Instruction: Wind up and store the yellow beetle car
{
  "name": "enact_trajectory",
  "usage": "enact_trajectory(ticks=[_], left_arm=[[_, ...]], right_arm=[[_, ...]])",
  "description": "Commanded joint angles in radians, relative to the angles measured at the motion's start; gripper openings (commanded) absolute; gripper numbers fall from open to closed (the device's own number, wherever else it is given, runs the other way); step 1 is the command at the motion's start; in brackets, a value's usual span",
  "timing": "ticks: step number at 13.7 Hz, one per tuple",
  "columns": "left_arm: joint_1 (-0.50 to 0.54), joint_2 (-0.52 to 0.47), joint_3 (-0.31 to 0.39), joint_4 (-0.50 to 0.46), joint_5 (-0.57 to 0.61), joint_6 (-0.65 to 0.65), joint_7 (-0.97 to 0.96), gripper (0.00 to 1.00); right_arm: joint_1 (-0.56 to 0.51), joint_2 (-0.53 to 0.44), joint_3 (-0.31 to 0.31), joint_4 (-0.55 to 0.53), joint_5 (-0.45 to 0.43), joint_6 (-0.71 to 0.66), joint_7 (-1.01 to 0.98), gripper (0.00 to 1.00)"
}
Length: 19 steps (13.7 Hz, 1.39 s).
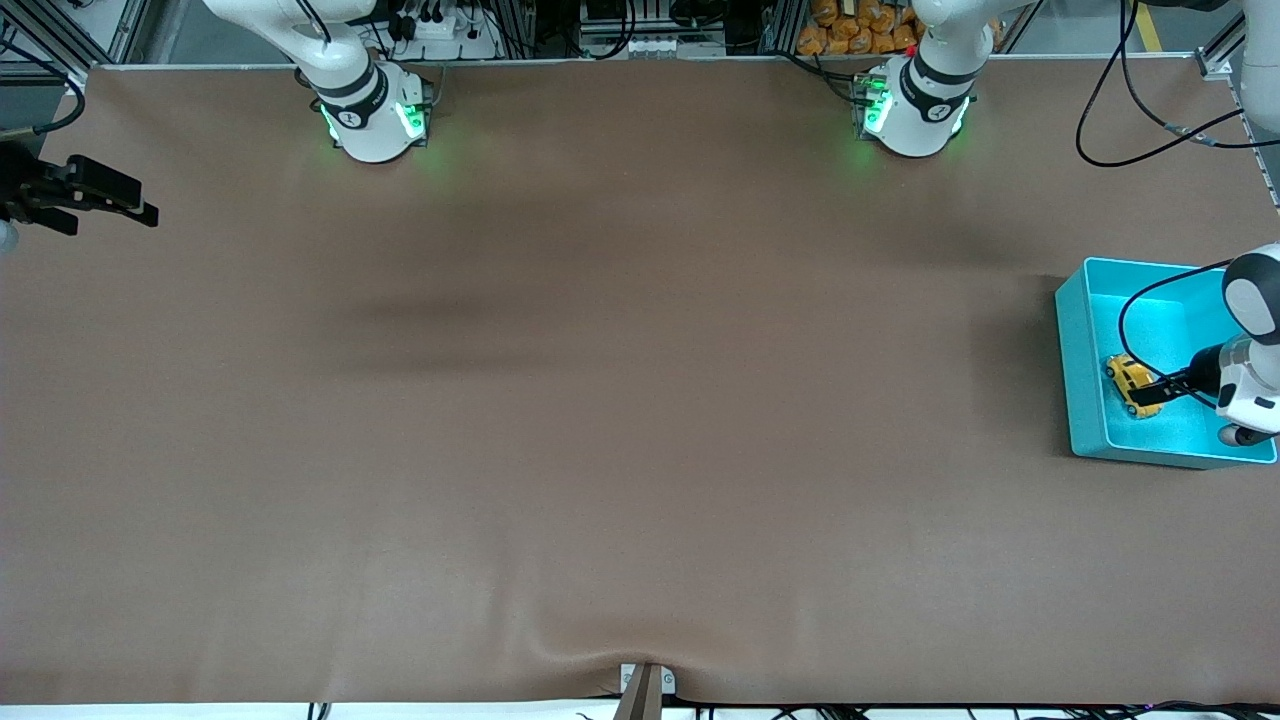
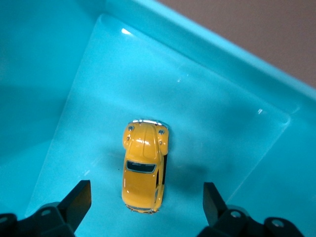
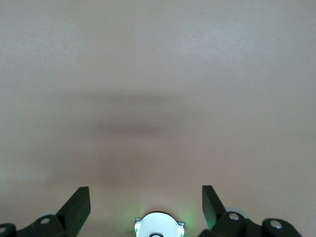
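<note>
Inside the teal bin [image 1: 1082, 380] at the left arm's end of the surface [image 1: 620, 420], the yellow beetle car [image 2: 143, 167] rests on the bin floor, so storing looks done. Over it, the left gripper [image 2: 145, 200] has its fingers spread, touching nothing. Waiting over bare surface, the right gripper [image 3: 145, 200] is spread too. One car, one bin, two grippers.

A glossy yellow-orange beetle car [image 2: 143, 168] with dark windows was seen in a teal bin [image 2: 207, 54] on a plain brown table [image 1: 600, 400].
</note>
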Motion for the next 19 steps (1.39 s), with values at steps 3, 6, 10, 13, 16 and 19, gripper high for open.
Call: enact_trajectory(ticks=[3, 6, 10, 13, 16, 19], left_arm=[[-0.001, -0.144, -0.017, -0.006, 0.025, -0.018, 0.124, 1.00], [-0.045, -0.245, -0.017, -0.005, 0.014, -0.072, 0.260, 1.00], [-0.122, -0.339, -0.033, 0.093, -0.055, -0.286, 0.292, 1.00], [-0.136, -0.358, -0.040, 0.266, -0.191, -0.493, 0.301, 1.00], [-0.195, -0.398, -0.043, 0.349, -0.182, -0.624, 0.291, 1.00], [-0.280, -0.470, -0.046, 0.351, -0.169, -0.661, 0.280, 1.00]], right_arm=[[-0.004, -0.010, 0.005, -0.009, -0.007, -0.001, 0.000, 1.00], [-0.004, -0.010, 0.005, -0.009, -0.007, -0.001, 0.000, 1.00], [-0.004, -0.010, 0.005, -0.011, -0.007, -0.003, 0.002, 1.00], [-0.004, -0.011, 0.005, -0.009, -0.007, -0.001, -0.004, 1.00], [-0.004, -0.013, 0.005, -0.009, -0.008, 0.003, -0.008, 1.00], [-0.006, -0.019, 0.002, -0.008, -0.027, 0.011, -0.032, 1.00]])
